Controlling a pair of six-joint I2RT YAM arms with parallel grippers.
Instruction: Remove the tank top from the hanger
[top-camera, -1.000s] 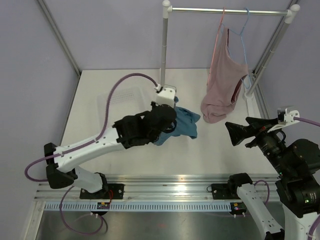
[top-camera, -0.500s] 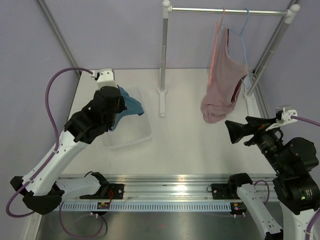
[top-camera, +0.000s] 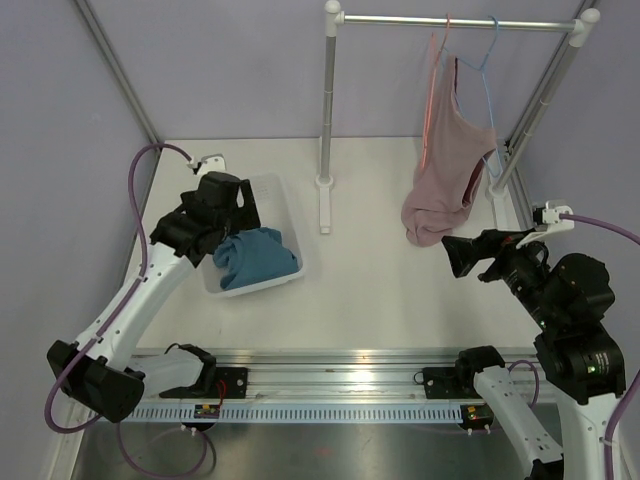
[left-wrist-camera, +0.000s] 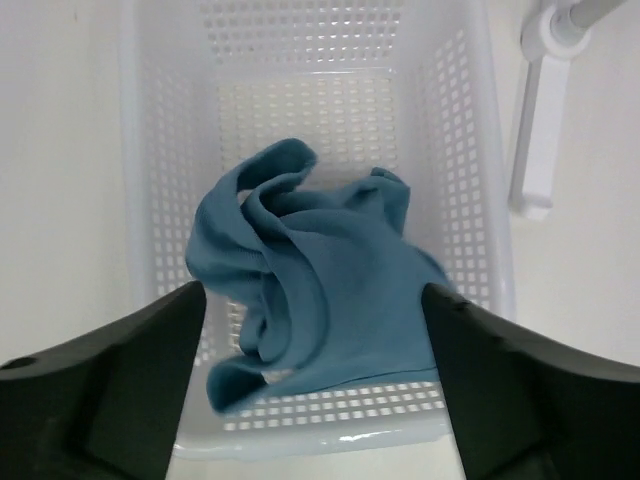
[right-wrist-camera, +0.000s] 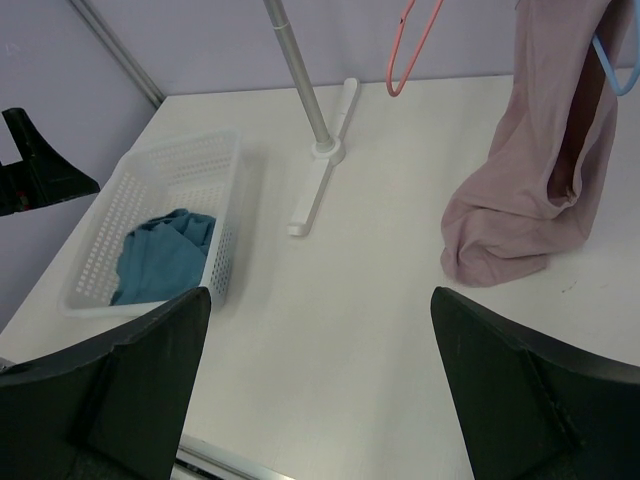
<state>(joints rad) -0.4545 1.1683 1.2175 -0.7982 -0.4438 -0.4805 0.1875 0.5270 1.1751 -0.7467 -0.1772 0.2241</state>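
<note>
Left gripper (left-wrist-camera: 312, 300), fingers spread wide and empty, points down over the white perforated basket (left-wrist-camera: 470, 150) at the left of the table (top-camera: 400, 290), its arm rising from the near-left base and bent at the elbow. The teal tank top (left-wrist-camera: 340, 300) lies crumpled inside the basket, off the salmon-pink hanger (right-wrist-camera: 390, 88), which hangs bare from the rail (top-camera: 450, 19). The right gripper (right-wrist-camera: 320, 300), likewise spread and empty, is held above the table's right side, aimed left toward the upright post (top-camera: 328, 100), with a dusty-pink top (top-camera: 445, 170) on a pale blue hanger (top-camera: 487, 60) near it, hem pooled on the table.
</note>
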